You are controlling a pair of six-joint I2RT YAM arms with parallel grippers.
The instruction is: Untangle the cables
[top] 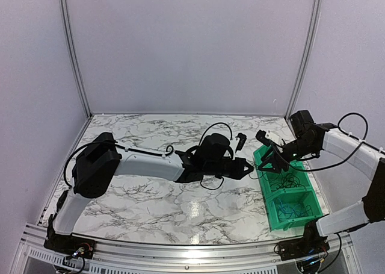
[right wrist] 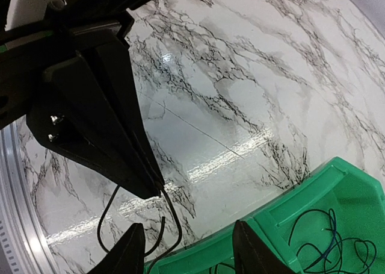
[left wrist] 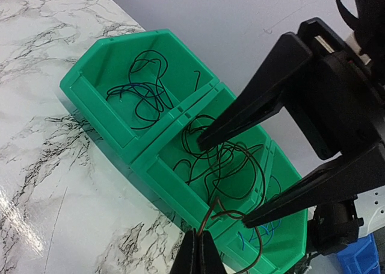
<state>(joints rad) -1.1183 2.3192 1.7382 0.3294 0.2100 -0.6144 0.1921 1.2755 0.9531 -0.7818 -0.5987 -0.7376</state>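
The left claw (left wrist: 201, 257) was pressed together at its very tips, pinching one thin dark strand (left wrist: 210, 212) that ran from it into the green bin (left wrist: 96, 114) just ahead. The right claw (left wrist: 224, 180) hung spread above the bin's middle compartment, fingers to either side of the tangle (left wrist: 231, 165) of black cables lying under it, and I could see nothing pinched between them. More loose black and blue cables (left wrist: 144, 84) lay in the compartment beyond that claw, away from the left one. The bin sat on the marble worktop (left wrist: 54, 165).

These wires looked very light, limp and slick, so they would probably slide through a loose grip and drag neighbouring loops along. The best hold was likely near a free end or on a single outlying loop, not the knotted middle.
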